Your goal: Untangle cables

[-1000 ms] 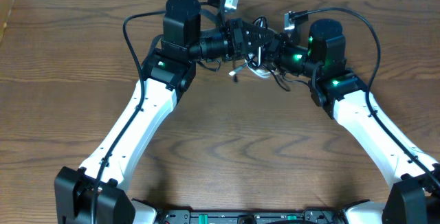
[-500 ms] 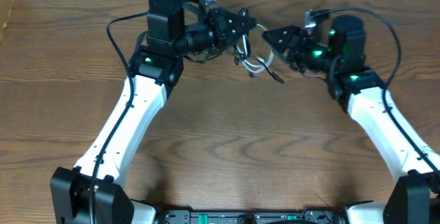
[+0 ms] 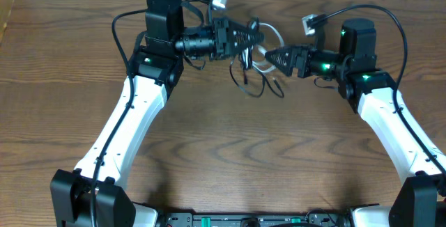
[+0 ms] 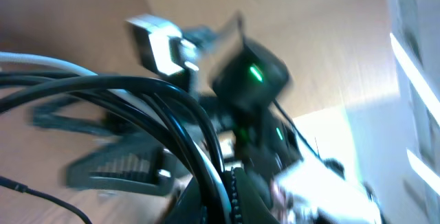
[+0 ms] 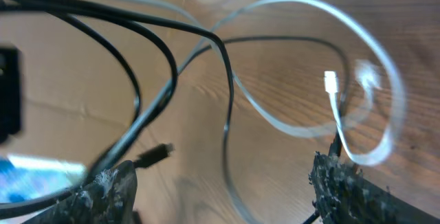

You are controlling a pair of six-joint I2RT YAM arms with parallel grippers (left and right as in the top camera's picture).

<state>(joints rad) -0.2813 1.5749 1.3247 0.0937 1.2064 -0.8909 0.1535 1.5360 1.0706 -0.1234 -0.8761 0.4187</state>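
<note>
Left tool (image 3: pixel 256 39): I am clamping the black cable (image 5: pixel 228 86).
Right tool (image 3: pixel 272 55): I am holding it apart, beside the left tool.
White cable (image 5: pixel 331 83): looping near the left tool.

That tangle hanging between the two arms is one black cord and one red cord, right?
Not quite. The second cord is white, not red: the right wrist view shows the white cord looping past the black cord. The rest of what you said holds.
</note>
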